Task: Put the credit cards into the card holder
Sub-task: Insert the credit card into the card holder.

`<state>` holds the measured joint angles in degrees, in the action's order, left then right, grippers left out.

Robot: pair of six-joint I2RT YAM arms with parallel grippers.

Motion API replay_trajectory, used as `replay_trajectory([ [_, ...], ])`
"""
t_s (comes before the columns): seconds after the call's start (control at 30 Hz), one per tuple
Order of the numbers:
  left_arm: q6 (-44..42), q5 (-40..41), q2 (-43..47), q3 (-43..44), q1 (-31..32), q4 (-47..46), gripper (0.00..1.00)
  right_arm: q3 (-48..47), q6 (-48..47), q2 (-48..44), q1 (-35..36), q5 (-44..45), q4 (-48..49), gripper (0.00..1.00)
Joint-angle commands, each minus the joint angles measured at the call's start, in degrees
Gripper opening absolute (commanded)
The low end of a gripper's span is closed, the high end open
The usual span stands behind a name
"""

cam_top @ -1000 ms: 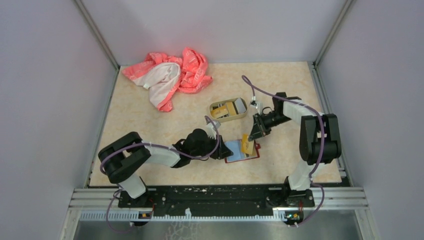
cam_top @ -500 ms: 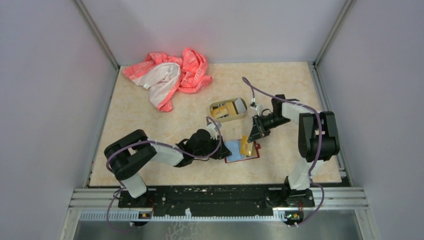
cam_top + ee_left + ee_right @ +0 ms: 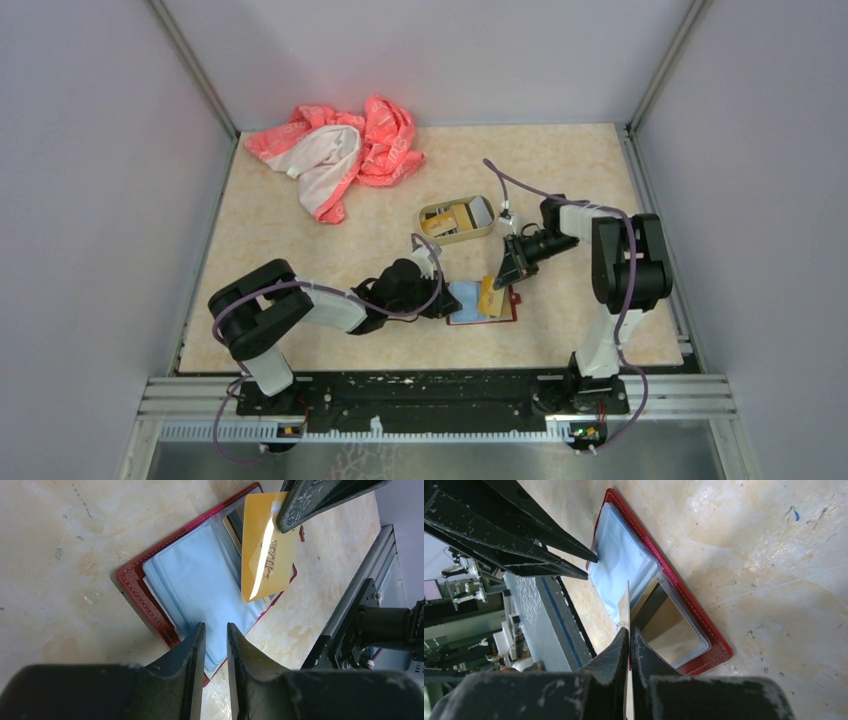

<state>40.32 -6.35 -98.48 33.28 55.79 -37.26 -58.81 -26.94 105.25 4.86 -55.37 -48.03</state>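
The card holder (image 3: 470, 308) lies open on the table, dark red with pale blue pockets (image 3: 200, 580). My right gripper (image 3: 507, 268) is shut on a yellow-gold credit card (image 3: 265, 555). It holds the card on edge, tilted over the holder's right-hand pocket (image 3: 674, 630), with the card's lower corner at that pocket. My left gripper (image 3: 215, 627) stands at the holder's left page, jaws a narrow gap apart with nothing between them. More credit cards (image 3: 452, 218) lie in the tan tin tray (image 3: 431, 227).
A pink and white cloth (image 3: 340, 150) is bunched at the far left of the table. The tin tray sits just behind the two grippers. An aluminium rail (image 3: 430, 395) runs along the near edge.
My right gripper has moved a little down and left with the gold card, bringing it closer over the holder. The left jaws have narrowed.
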Motion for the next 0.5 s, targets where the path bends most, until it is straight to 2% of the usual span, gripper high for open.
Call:
replay_trajectory([
  [0.0, -0.7, 1.4, -0.8, -0.7, 0.3, 0.8, 0.28, -0.7, -0.5, 1.2, -0.1, -1.5, -0.1, 0.00],
  [0.23, -0.9, 2.2, -1.3, -1.0, 0.3, 1.0, 0.23, -0.2, 4.0, 2.8, -1.5, -2.1, 2.3, 0.00],
  [0.47, -0.7, 2.6, -1.5, -1.1, 0.3, 1.2, 0.22, -0.2, 6.9, 4.1, -1.7, -0.1, 3.4, 0.00],
])
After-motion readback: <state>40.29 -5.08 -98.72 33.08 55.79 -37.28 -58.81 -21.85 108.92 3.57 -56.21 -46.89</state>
